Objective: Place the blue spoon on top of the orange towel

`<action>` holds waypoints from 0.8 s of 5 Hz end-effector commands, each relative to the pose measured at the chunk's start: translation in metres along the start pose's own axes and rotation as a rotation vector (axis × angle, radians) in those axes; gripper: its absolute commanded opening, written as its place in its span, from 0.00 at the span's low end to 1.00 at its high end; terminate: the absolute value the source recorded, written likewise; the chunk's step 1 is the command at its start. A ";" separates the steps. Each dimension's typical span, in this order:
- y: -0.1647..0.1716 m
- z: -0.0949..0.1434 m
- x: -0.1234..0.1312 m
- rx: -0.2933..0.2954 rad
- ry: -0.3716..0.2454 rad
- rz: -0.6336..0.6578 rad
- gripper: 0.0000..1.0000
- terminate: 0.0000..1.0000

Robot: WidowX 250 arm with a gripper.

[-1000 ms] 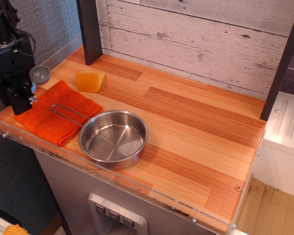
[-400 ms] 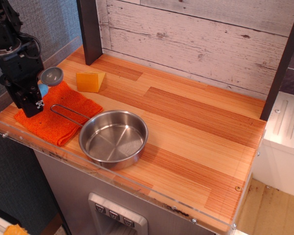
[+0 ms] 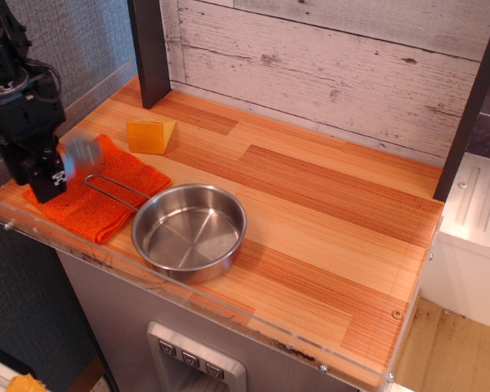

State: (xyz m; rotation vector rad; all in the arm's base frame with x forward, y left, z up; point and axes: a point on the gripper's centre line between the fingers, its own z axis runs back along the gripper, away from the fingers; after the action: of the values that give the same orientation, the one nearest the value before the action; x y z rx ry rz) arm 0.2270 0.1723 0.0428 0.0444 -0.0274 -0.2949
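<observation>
The orange towel (image 3: 98,192) lies flat at the front left of the wooden counter. My black gripper (image 3: 47,178) hangs over the towel's left edge, pointing down. The blue spoon (image 3: 82,153) shows as a blurred grey-blue smear just right of the fingers, low over the towel's back part. Its handle is hidden or lost in the blur, and the jaws are too dark to tell whether they grip it.
A steel pan (image 3: 189,229) sits right of the towel, with its wire handle (image 3: 110,189) lying across the cloth. A yellow-orange wedge block (image 3: 150,135) stands behind the towel. A dark post (image 3: 149,49) rises at the back left. A clear guard rail (image 3: 82,245) runs along the front edge.
The spoon was lifted from behind the towel and carried right over it. It has now dropped lower towards the cloth and is blurred, while my gripper shifted slightly left and down.
</observation>
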 end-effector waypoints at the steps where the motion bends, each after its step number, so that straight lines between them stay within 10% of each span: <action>1: -0.002 0.030 0.015 0.068 -0.053 -0.042 1.00 0.00; 4: -0.068 0.070 0.049 -0.051 -0.234 0.217 1.00 0.00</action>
State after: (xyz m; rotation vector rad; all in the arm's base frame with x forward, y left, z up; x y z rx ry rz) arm 0.2500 0.0862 0.0961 -0.0661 -0.2168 -0.0800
